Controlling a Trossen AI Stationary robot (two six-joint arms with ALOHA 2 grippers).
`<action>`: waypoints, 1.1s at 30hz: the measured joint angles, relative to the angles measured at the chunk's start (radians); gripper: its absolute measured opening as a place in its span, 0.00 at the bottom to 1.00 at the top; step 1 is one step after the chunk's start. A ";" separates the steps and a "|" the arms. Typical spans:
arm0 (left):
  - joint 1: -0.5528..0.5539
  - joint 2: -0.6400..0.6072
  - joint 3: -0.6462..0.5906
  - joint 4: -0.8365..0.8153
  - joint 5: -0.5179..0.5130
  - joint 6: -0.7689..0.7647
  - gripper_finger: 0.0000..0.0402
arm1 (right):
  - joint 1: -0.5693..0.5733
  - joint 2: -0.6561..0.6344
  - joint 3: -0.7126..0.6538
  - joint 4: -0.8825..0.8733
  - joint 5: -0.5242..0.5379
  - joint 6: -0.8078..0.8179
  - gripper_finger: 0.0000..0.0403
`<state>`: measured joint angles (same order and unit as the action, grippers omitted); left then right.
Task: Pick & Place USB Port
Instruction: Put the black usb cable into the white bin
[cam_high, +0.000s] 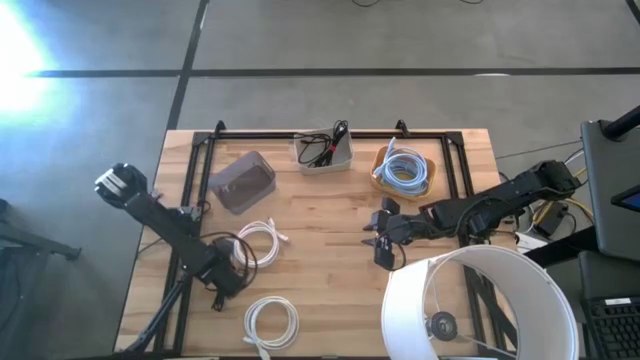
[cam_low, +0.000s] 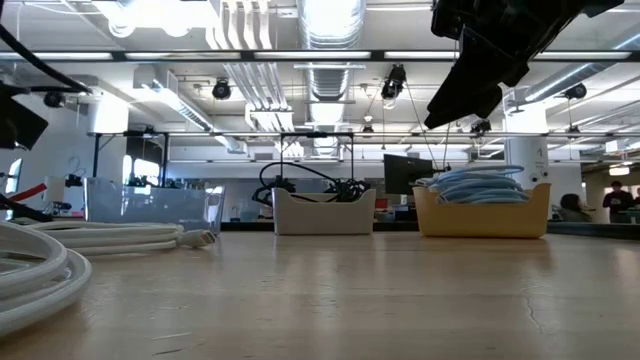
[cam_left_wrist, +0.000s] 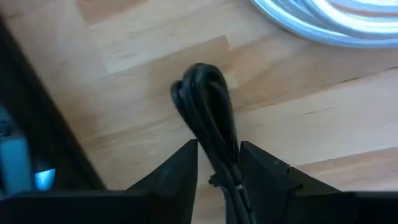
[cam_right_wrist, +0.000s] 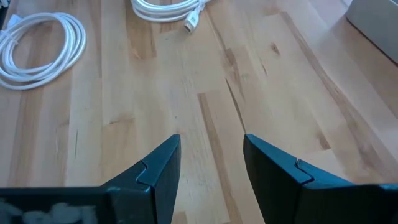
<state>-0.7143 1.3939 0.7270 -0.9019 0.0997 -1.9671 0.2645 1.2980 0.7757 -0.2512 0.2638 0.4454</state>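
A bundled black cable (cam_left_wrist: 205, 99) sits between the fingers of my left gripper (cam_left_wrist: 217, 169), which is part open around it. In the high view this gripper (cam_high: 230, 270) is near the table's left side, beside a white cable coil (cam_high: 262, 240). A second white coil (cam_high: 270, 322) lies flat near the near edge. My right gripper (cam_high: 383, 238) is open and holds nothing. It hangs above the table (cam_low: 478, 70) right of centre, with bare wood under its fingers (cam_right_wrist: 208, 168). My left gripper has the black cable bundle between its two part-open fingers (cam_left_wrist: 180, 171), at the strands just behind the looped end (cam_left_wrist: 225, 163). The fingers lie along the bundle. The looped end (cam_left_wrist: 200, 78) sticks out past the fingertips over the wood; whether it rests there I cannot tell.
Three bins stand along the far side: a clear grey one (cam_high: 242, 182), a white one with black cables (cam_high: 323, 150), and a tan one with blue-white cables (cam_high: 405, 170). A black frame rail (cam_high: 330, 134) borders the far edge. A large white shade (cam_high: 480, 305) covers the near right corner.
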 joint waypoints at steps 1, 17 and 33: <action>0.000 0.004 -0.008 0.019 0.000 0.000 0.31 | 0.000 0.000 0.000 0.000 0.000 0.000 0.42; 0.003 0.005 -0.093 0.079 -0.031 0.036 0.30 | 0.000 0.000 -0.001 0.001 0.000 -0.003 0.42; 0.023 -0.103 0.076 0.035 -0.220 0.164 0.08 | 0.000 0.000 -0.002 0.005 0.000 0.000 0.42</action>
<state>-0.6915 1.2913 0.8030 -0.8665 -0.1208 -1.8028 0.2642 1.2980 0.7738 -0.2466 0.2634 0.4450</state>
